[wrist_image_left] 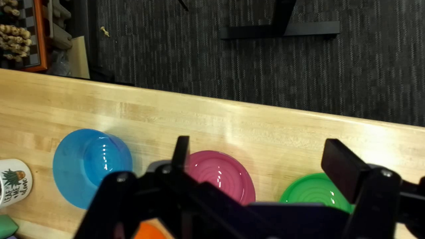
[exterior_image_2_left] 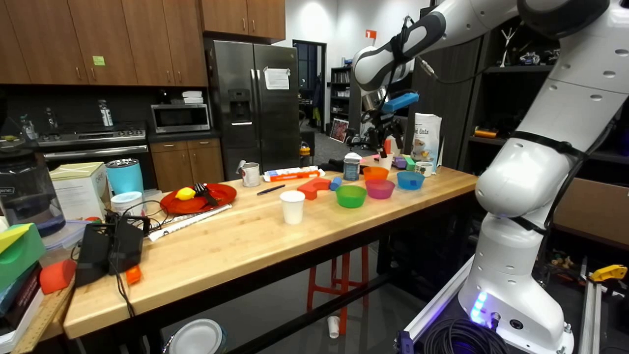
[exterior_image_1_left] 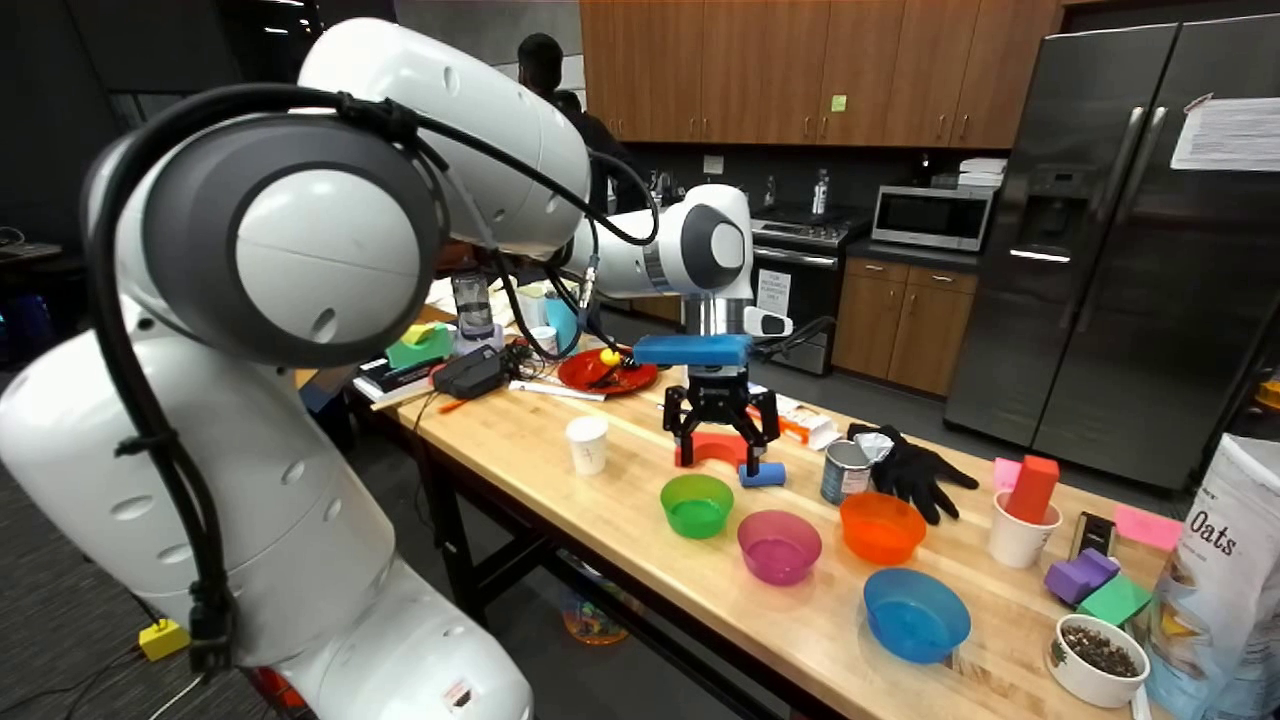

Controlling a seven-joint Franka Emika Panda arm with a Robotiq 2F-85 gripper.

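the pink bowl [wrist_image_left: 225,176] and green bowl [wrist_image_left: 315,189] are set mouths up, their axes upright, below fingers [wrist_image_left: 343,169] held apart.

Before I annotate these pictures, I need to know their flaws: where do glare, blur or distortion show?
Wrist view: white highlights in the pink bowl, green bowl and blue bowl, glare on the tabletop, jaws nearly black and seemingly soft; in an exterior view, the fridge appears tilted, suggesting wide-angle distortion; in an exterior view, blue lights bloom on the robot base.
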